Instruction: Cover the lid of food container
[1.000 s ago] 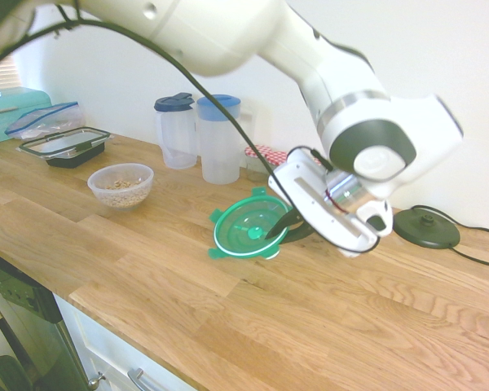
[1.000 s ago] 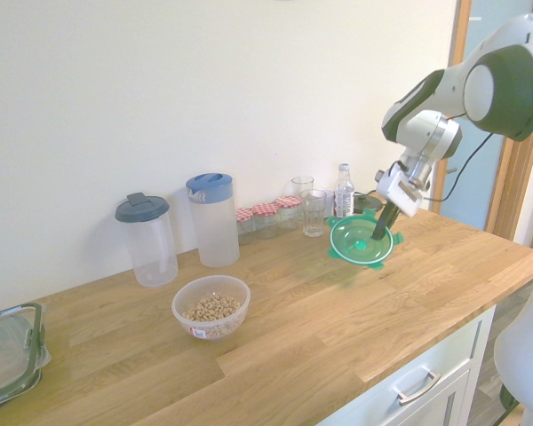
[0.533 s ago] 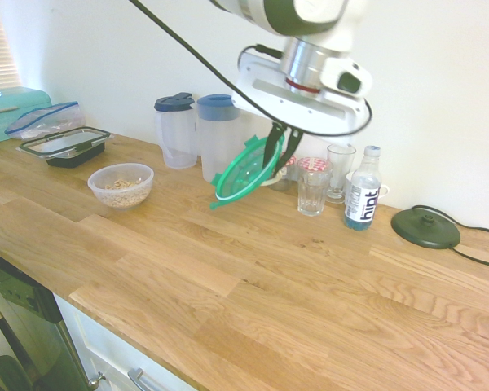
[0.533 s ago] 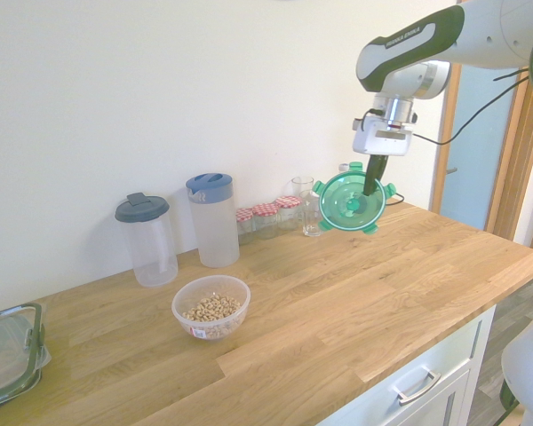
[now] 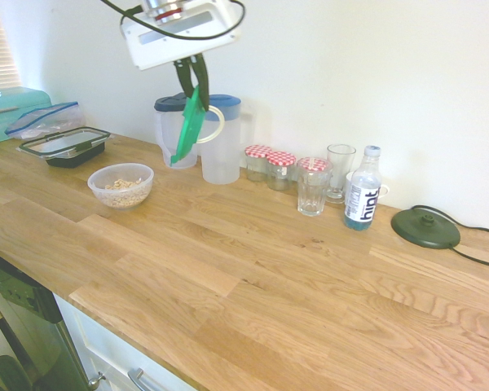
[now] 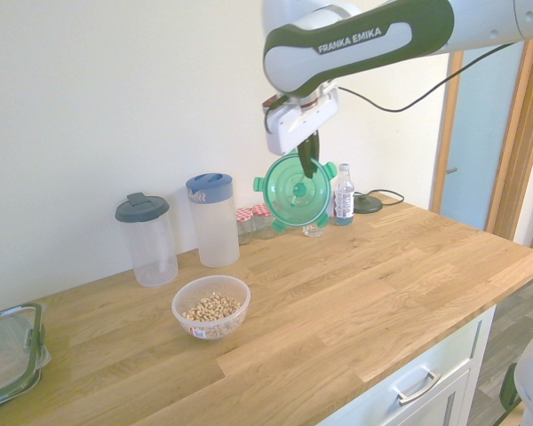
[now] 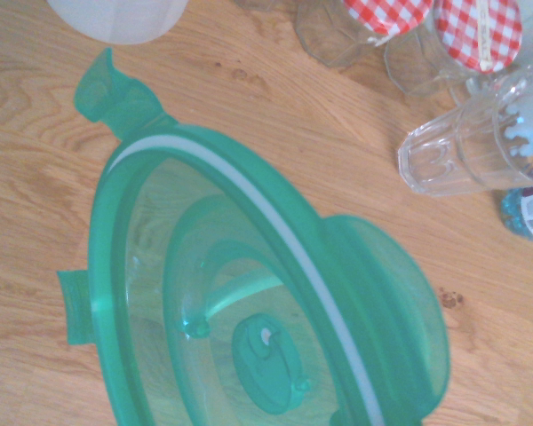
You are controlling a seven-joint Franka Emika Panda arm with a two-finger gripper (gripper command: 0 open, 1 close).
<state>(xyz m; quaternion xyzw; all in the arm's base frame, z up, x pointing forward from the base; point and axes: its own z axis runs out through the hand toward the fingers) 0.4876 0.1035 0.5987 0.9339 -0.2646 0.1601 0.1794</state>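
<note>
the tool [image 5: 194, 84], clamped on the green clip-tab lid [image 5: 189, 125], carries it steeply tilted above the table's [image 5: 253, 318] middle; next it must level and center it over the cereal bowl [image 5: 121, 186].

home kitchen, long wooden countertop [image 5: 253, 269] against a plain white wall [image 5: 350, 73], white cabinet drawer [image 6: 444, 377] with a metal handle [image 6: 419, 387] below, plastic bowl of cereal [image 6: 211, 308], two lidded pitchers, red-checked jars, drinking glasses [image 5: 312, 195]
</note>
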